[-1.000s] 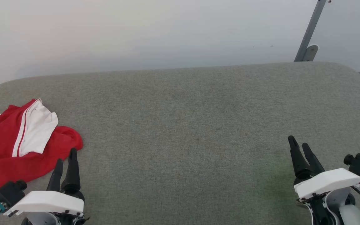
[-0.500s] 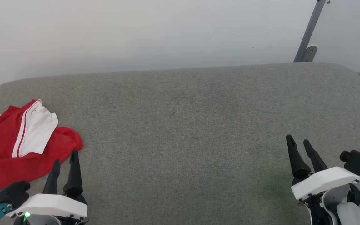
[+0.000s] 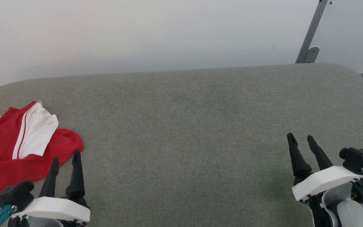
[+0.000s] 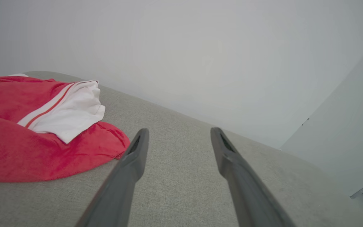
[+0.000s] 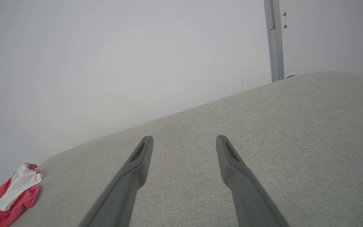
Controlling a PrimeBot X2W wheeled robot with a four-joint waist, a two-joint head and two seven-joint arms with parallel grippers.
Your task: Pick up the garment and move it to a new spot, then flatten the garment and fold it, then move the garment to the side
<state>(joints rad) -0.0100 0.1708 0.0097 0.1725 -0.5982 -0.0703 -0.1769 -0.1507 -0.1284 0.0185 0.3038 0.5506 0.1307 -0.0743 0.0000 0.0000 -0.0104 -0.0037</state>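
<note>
**Far left.** The garment (image 3: 2, 154) lies crumpled in a heap at the left end of the grey bench (image 3: 181, 119) and runs past the head view's left edge. A white sleeve end (image 3: 38, 134) with striped trim is folded over the red body. Nothing is flattened or folded, so the pick-up is judged the step in hand.

**Left fingers** (image 3: 76, 173). They are spread wide and hold nothing. The tips are just beside the heap's near right lobe and appear clear of it. The cloth lies to the left of their line, not between them.

**Recommendation.**
- Swing this arm left so that a thick red fold sits between the fingers before they close.
- Pinch deep, low to the bench.
- Avoid gripping the white sleeve end alone, which would probably lift only that flap and leave the body trailing.

**Centre.** The open grey surface looks like enough room for the new spot and for flattening.

**Right fingers** (image 3: 296, 156). They are equally wide apart and empty, high over the right end and well apart from the garment. They are best brought in as a second hold once the cloth is lifted.

**Upper right.** A grey metal post (image 3: 310, 31) stands against the wall beyond the far edge. It is judged no obstruction.
</note>
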